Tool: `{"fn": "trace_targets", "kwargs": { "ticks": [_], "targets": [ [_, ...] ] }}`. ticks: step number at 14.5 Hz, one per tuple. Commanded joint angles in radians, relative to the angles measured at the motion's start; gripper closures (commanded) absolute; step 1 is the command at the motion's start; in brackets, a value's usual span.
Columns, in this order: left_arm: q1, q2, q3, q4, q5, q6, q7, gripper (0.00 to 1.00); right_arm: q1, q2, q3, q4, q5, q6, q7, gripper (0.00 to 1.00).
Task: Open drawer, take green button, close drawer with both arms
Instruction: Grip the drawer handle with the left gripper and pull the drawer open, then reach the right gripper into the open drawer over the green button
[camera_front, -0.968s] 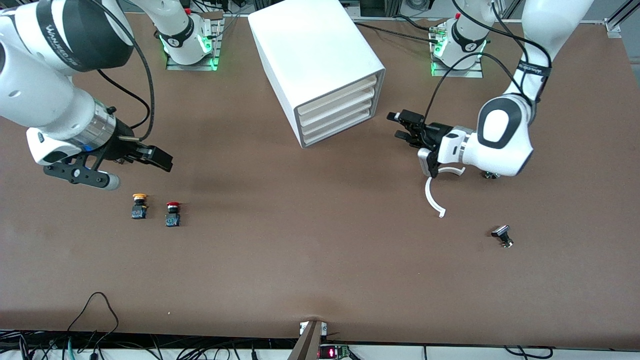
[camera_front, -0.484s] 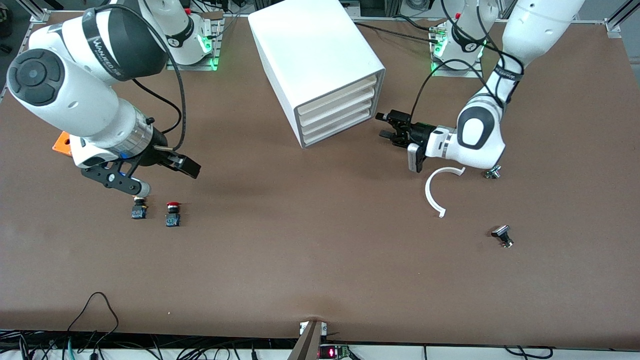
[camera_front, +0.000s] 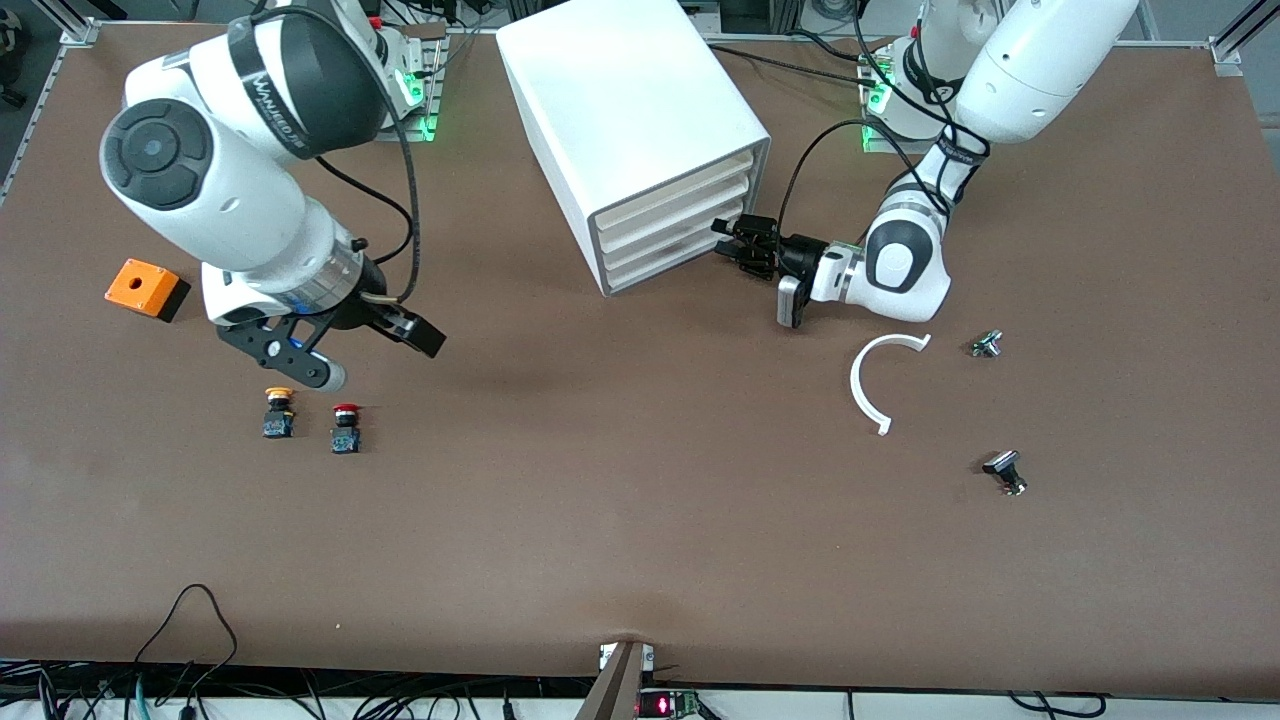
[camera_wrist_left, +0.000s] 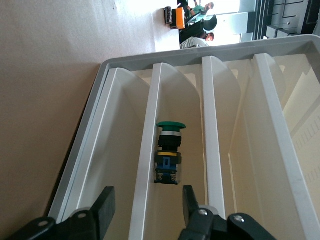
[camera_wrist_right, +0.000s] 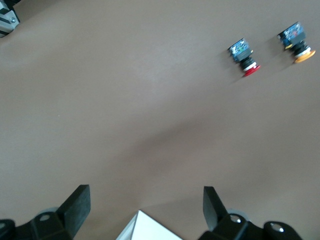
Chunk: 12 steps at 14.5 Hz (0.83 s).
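The cabinet (camera_front: 620, 100) stands on the bench (camera_front: 600, 520) with all four drawers flush, so the drawer (camera_front: 672, 262) at the bottom is not yet pulled out. The left gripper (camera_front: 738, 246) is right at the drawer fronts, at the corner toward the left arm's end of the bench. Its jaws are apart with nothing between them, and I cannot tell whether they touch a front. The left wrist view looks along the stacked fronts and shows the button (camera_wrist_left: 169, 152) lying inside, low in the stack. I judge it to be in the second drawer from the bottom, though this view alone does not settle the tier. The button lies straight ahead of the left jaws, its long axis parallel to the drawer fronts, with the blue base toward the jaws and the green cap away. The left arm is clearly the nearer one, so the pull should fall to it. The right gripper (camera_wrist_right: 145, 202) is moving over bare bench with its jaws wide apart and empty, near the red-capped button (camera_front: 345, 425) and the yellow-capped button (camera_front: 279, 410), well apart from the cabinet.
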Motion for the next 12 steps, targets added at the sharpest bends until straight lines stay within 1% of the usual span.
{"fn": "trace_targets", "kwargs": {
  "ticks": [1, 2, 3, 4, 5, 6, 10, 12],
  "targets": [
    [0.004, 0.038, -0.030, -0.024, -0.069, 0.005, 0.080, 0.44, 0.038, 0.030, -0.007, 0.051, -0.005, -0.010, 0.077, 0.00],
    [0.000, 0.048, -0.033, -0.024, -0.072, 0.005, 0.080, 0.50, 0.045, 0.032, -0.007, 0.062, -0.005, -0.010, 0.098, 0.00],
    [0.000, 0.046, -0.033, -0.024, -0.078, 0.005, 0.082, 0.61, 0.056, 0.041, -0.006, 0.072, -0.005, -0.013, 0.127, 0.00],
    [0.002, 0.046, -0.033, -0.024, -0.080, 0.004, 0.082, 0.79, 0.067, 0.047, -0.006, 0.088, -0.005, -0.018, 0.153, 0.00],
    [0.002, 0.046, -0.035, -0.024, -0.080, 0.004, 0.082, 0.95, 0.075, 0.060, -0.006, 0.100, -0.005, -0.016, 0.182, 0.00],
    [0.000, 0.048, -0.036, -0.024, -0.081, 0.004, 0.080, 1.00, 0.082, 0.070, -0.006, 0.120, -0.004, -0.018, 0.206, 0.00],
    [0.002, 0.054, -0.036, -0.024, -0.081, 0.004, 0.072, 1.00, 0.108, 0.133, -0.006, 0.203, -0.002, -0.021, 0.285, 0.00],
    [0.013, 0.054, -0.035, -0.018, -0.081, 0.004, 0.056, 1.00, 0.116, 0.155, -0.006, 0.232, -0.002, -0.012, 0.295, 0.00]
  ]
}}
